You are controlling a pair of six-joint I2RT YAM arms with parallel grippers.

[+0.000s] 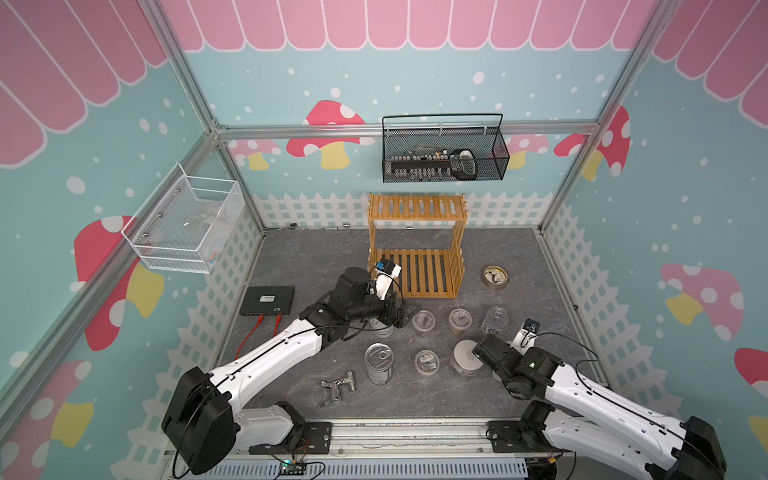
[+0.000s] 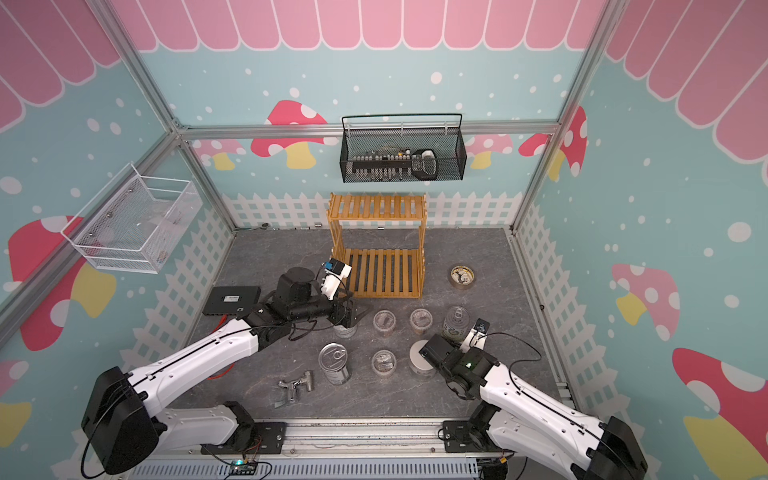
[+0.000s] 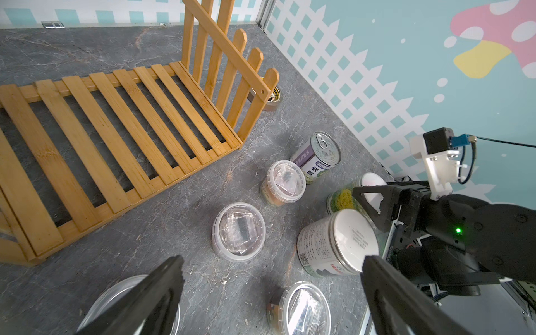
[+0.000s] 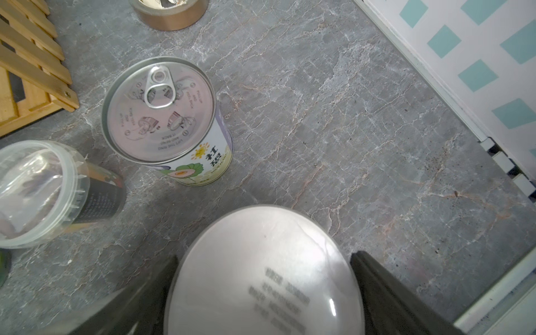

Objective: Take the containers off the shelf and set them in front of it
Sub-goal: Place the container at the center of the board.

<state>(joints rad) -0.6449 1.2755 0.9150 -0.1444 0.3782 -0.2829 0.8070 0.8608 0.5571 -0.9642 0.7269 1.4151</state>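
Observation:
The bamboo shelf (image 1: pixel 428 294) stands at the back with both tiers bare. Several containers stand on the grey floor in front of it: a tin can (image 1: pixel 378 362), clear jars (image 1: pixel 423 322) (image 1: pixel 459 320) (image 1: pixel 427 363), a labelled can (image 1: pixel 494 322) and a white-lidded jar (image 1: pixel 464 353). My left gripper (image 1: pixel 404 318) (image 3: pixel 272 261) hovers open by the shelf's front left corner, over another can (image 3: pixel 116 301). My right gripper (image 4: pixel 264 261) points down, jaws wide on either side of a second white-lidded jar (image 3: pixel 343 200) that stands on the floor, hidden under the arm in both top views.
A tape roll (image 1: pixel 495 275) lies right of the shelf and a metal faucet piece (image 1: pixel 338 384) near the front. A black box with orange cables (image 1: pixel 268 300) sits at the left. A black wire basket (image 1: pixel 444 153) and a white mesh basket (image 1: pixel 187 224) hang on the walls.

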